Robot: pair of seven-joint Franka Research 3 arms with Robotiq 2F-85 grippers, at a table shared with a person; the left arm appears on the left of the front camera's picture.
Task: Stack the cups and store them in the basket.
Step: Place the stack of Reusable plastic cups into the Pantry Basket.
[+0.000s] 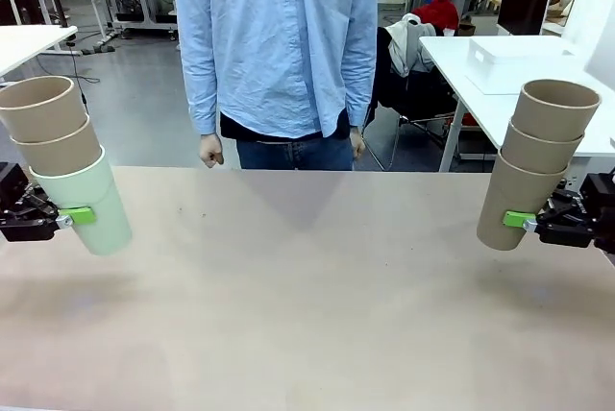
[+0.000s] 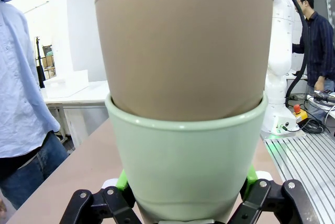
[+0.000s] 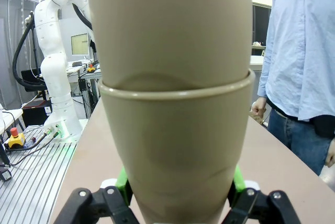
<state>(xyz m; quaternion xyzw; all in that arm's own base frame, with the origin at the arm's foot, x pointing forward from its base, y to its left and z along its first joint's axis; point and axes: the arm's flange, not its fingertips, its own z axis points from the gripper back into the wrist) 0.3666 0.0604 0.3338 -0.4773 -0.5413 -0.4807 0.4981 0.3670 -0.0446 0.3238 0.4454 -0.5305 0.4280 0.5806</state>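
Above the left edge of the surface, the mint green cup carries two tan cups nested inside it. My left tool is clamped low on that outermost cup, so one grip bears all three. Opposite, a three-high tan stack sits clenched by its bottom cup in my right tool. Both stacks hang clear of the surface, leaning outward and well apart, ready, I judge, for merging. A person stands beyond, hands down.
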